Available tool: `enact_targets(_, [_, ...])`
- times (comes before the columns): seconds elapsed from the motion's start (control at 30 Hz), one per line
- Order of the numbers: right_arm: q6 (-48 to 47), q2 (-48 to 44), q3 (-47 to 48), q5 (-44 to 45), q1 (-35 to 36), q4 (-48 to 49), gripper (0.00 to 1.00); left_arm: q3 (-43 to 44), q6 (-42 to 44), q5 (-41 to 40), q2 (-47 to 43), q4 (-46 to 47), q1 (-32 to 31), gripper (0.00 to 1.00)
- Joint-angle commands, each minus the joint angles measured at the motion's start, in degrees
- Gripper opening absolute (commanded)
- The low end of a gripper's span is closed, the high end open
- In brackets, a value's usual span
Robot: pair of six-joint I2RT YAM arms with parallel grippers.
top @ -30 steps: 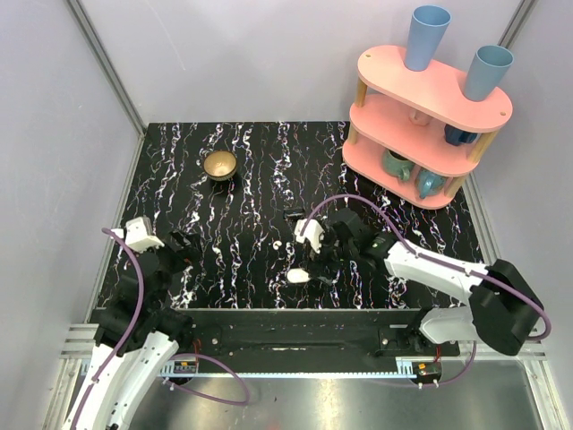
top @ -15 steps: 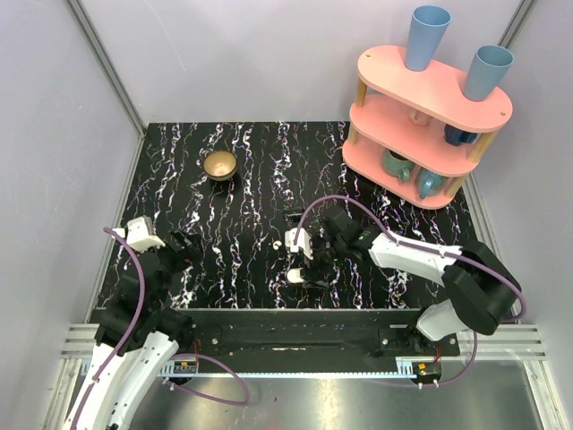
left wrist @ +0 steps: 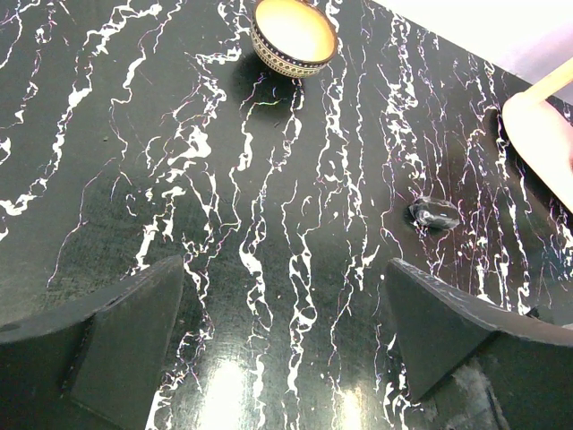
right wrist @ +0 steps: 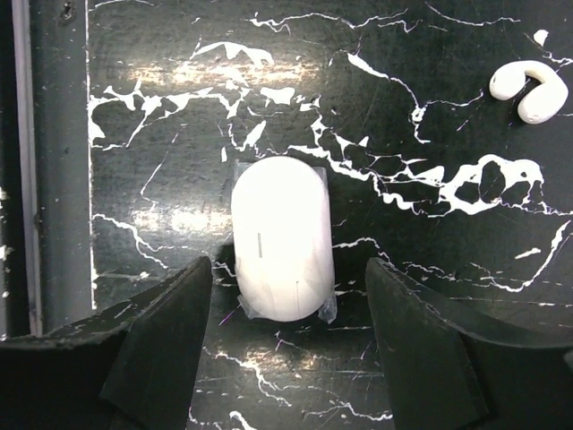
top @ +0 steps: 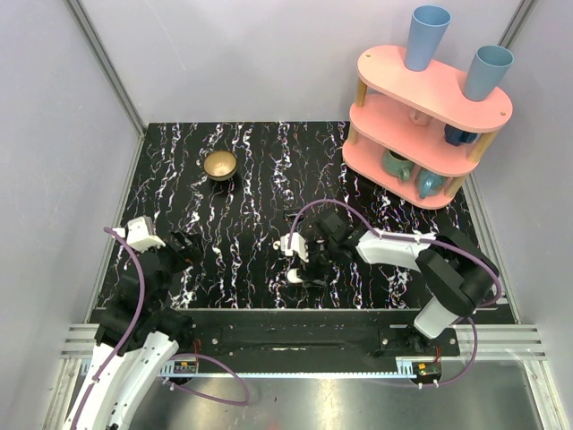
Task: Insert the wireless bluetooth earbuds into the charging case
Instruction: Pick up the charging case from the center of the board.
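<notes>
**Right gripper spread wide around the case**

My right gripper (right wrist: 286, 269) hangs with its jaws wide apart. The white case (right wrist: 281, 237) lies on the table (right wrist: 403, 134) between the fingers, untouched. One earbud lies off to one side. My left gripper (left wrist: 286, 313) is spread wide too, holding nothing.

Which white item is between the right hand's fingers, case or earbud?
The charging case: the big oval between the fingers of the open right hand. One earbud lies off to the side.

Marbled table (top: 260, 170): charging case (right wrist: 281, 237), brass bowl (top: 219, 165)
</notes>
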Motion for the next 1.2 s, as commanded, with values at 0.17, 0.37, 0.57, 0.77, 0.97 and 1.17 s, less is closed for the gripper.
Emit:
enact_targets(0.17, [0.99, 2.65, 2.32, 2.32, -0.14, 3.92, 0.67, 0.2, 1.46, 1.04, 0.8, 3.1, 0.27, 0.99])
enact_targets(0.37, [2.92, 3.44, 2.67, 4.43, -0.15, 4.53, 0.5, 0.03, 1.37, 0.95, 0.8, 3.1, 0.27, 0.99])
enact_targets(0.57, [4.85, 2.93, 3.29, 3.47, -0.14, 4.88, 0.36, -0.06, 1.63, 1.56, 0.36, 3.72, 0.27, 0.99])
enact_targets(0.77, [9.68, -5.23, 1.18, 2.06, 0.73, 9.01, 0.23, -0.93, 2.95, 6.73, -1.39, 6.53, 0.27, 0.99])
enact_targets(0.97, [13.03, -16.31, -0.67, 10.72, 5.12, 12.35, 0.21, -2.25, 2.77, 19.96, -2.01, 12.84, 0.27, 0.99])
enact_targets(1.17, [14.09, -23.35, -1.02, 26.45, 11.54, 15.25, 0.18, -4.45, -4.25, 38.96, 3.51, 29.45, 0.27, 0.97])
